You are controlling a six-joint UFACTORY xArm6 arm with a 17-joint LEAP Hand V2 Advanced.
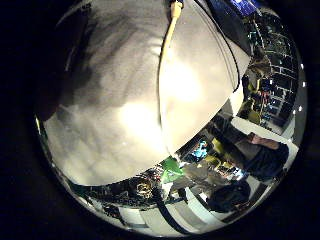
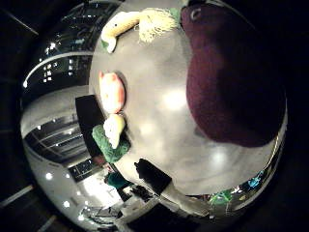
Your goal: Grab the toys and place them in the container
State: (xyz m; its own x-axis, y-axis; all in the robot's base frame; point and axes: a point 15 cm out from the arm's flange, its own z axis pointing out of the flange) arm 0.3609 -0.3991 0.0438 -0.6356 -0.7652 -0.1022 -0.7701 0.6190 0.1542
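We count four toys on the grey table (image 2: 159, 111): a big maroon plush (image 2: 231, 82), a corn toy (image 2: 137, 23), a peach toy (image 2: 112, 92), and a green-based toy (image 2: 112, 135). We cannot tell the hand's state.

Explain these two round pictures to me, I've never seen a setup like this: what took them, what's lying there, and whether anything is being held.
Both come from small wide-angle cameras set in the palm of a robot hand on an arm, one at the thumb side, one at the little-finger side. They look out at a grey table. On it lie soft toys: a large dark maroon toy close to the palm, a yellow toy with a pale fringe, a red and yellow one, and a pale one on green. The other view shows mostly bare table. No fingers show, so a grip cannot be judged.
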